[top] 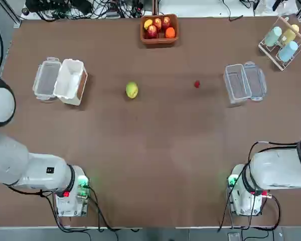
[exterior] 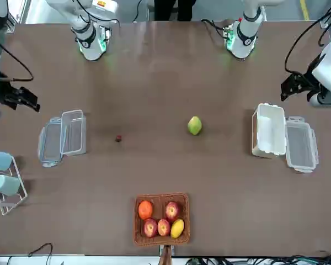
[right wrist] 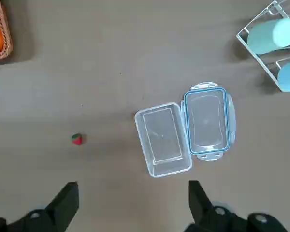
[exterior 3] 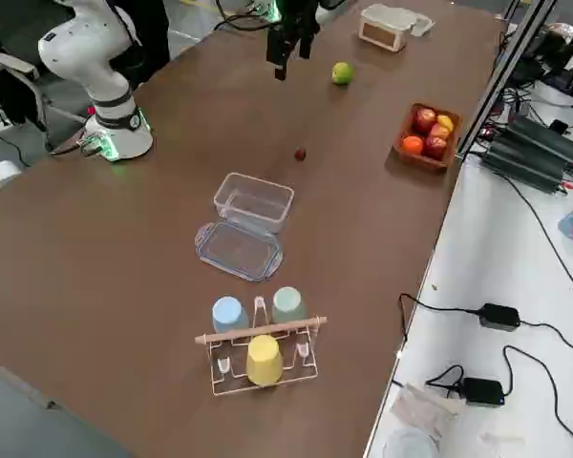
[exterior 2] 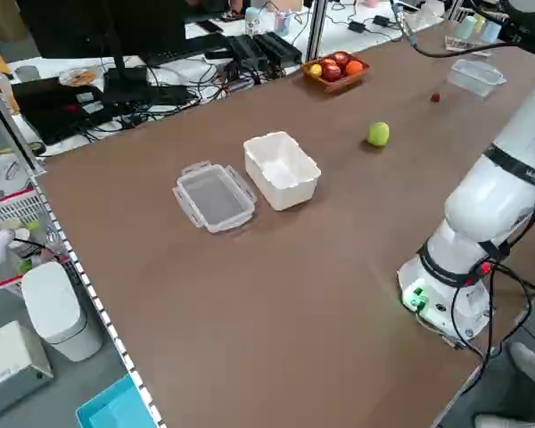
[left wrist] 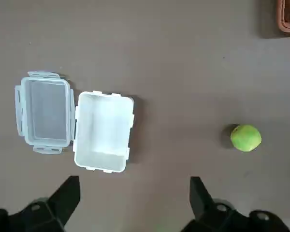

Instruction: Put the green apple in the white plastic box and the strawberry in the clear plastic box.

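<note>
The brown surface (top: 155, 150) carries everything, and nothing is in hand yet, so the step to do well is the first reach for each fruit.

Seen from overhead with the surface's middle as the dial's centre, the white plastic box (top: 70, 81) sits open out at about 10 o'clock, its lid (top: 46, 79) folded flat on the outer side. The clear plastic box (top: 236, 84) sits open at about 2 o'clock, its lid (top: 255, 80) likewise on the outer side. A brown basket (top: 159, 29) of fruit stands at 12 o'clock, and a rack of cups (top: 283, 37) at about 2 o'clock.

The left gripper (left wrist: 135, 203) hangs high over its side, jaws spread wide and empty; the right gripper (right wrist: 133, 203) does the same over its own side.

The green apple (top: 132, 90) lies alone, slightly toward 10 o'clock from centre, well apart from the white box. The strawberry (top: 196, 84) lies toward 2 o'clock, nearer the clear box but not touching it.

I would send the left arm straight down over the apple, jaws straddling its widest part, since a round fruit is likely to roll if nudged off-centre. The strawberry is tiny, so the right jaws probably need to come almost to the surface and close gently to avoid crushing it.
</note>
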You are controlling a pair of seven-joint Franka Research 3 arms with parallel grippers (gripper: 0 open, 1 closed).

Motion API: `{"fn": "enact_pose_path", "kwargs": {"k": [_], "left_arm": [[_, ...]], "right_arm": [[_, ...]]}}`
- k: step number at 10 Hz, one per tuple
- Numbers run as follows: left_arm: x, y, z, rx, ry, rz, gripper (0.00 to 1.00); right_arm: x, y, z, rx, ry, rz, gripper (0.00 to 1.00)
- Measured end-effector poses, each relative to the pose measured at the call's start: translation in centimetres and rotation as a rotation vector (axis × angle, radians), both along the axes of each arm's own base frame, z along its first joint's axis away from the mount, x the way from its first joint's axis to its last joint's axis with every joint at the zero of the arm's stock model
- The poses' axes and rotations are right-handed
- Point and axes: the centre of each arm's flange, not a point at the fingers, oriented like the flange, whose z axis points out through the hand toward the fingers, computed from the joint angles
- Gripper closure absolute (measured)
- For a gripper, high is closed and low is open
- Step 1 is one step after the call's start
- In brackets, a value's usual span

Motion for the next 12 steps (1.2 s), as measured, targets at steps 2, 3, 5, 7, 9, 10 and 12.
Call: {"fn": "enact_pose_path", "kwargs": {"k": [2, 3, 5, 7, 9, 10, 12], "left_arm": [[0.0, 0.0, 0.0, 0.000, -0.001, 0.000, 0.00], [0.0, -0.1, 0.1, 0.000, -0.001, -0.001, 0.00], [-0.1, -1.3, -0.1, -0.020, 0.004, -0.001, 0.00], [0.3, -4.4, -1.3, -0.055, 0.017, 0.047, 0.00], [1.0, -8.4, -4.6, -0.055, 0.051, 0.082, 0.00], [1.5, -10.3, -6.5, -0.061, 0.053, 0.084, 0.00], [2.4, -12.9, -10.1, -0.069, 0.060, 0.169, 0.00]], "right_arm": [[0.0, -0.1, 0.0, 0.000, 0.000, -0.002, 0.00], [0.0, -0.1, 0.0, 0.000, -0.001, -0.002, 0.00], [0.0, 0.0, 0.0, 0.000, -0.004, 0.000, 0.00], [0.1, 0.6, -0.1, 0.000, -0.008, 0.010, 0.00], [0.7, 3.1, -1.1, 0.002, -0.038, -0.046, 0.00], [1.0, 5.5, -2.6, 0.005, -0.054, -0.100, 0.00], [1.6, 8.6, -7.9, 0.017, -0.075, -0.210, 0.00]]}}
